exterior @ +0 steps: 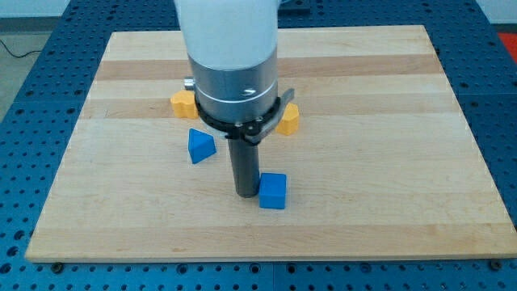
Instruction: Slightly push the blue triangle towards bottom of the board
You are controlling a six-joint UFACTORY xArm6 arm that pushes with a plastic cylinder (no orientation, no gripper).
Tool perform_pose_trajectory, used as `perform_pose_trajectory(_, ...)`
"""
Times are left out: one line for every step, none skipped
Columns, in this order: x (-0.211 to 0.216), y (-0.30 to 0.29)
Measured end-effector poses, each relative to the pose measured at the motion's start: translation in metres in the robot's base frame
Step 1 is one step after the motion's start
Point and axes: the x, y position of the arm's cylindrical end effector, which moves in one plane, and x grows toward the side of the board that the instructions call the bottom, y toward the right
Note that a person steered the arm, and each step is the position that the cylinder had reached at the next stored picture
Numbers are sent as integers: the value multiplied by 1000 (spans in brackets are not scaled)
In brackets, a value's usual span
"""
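The blue triangle point(201, 146) lies on the wooden board point(388, 162), left of centre. My tip point(245, 193) rests on the board to the lower right of the triangle, apart from it. A blue cube point(273, 191) sits right beside my tip on its right, touching or nearly touching it. The arm's white and grey body hides the board's centre top.
A yellow block point(183, 103) lies above the blue triangle, partly hidden by the arm. Another yellow block point(288, 118) shows at the arm's right side. Blue perforated table surrounds the board.
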Motion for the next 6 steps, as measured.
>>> perform_pose_trajectory(0,9)
perform_pose_trajectory(0,10)
perform_pose_trajectory(-16,10)
perform_pose_trajectory(-45,10)
perform_pose_trajectory(-79,5)
perform_pose_trajectory(-98,-10)
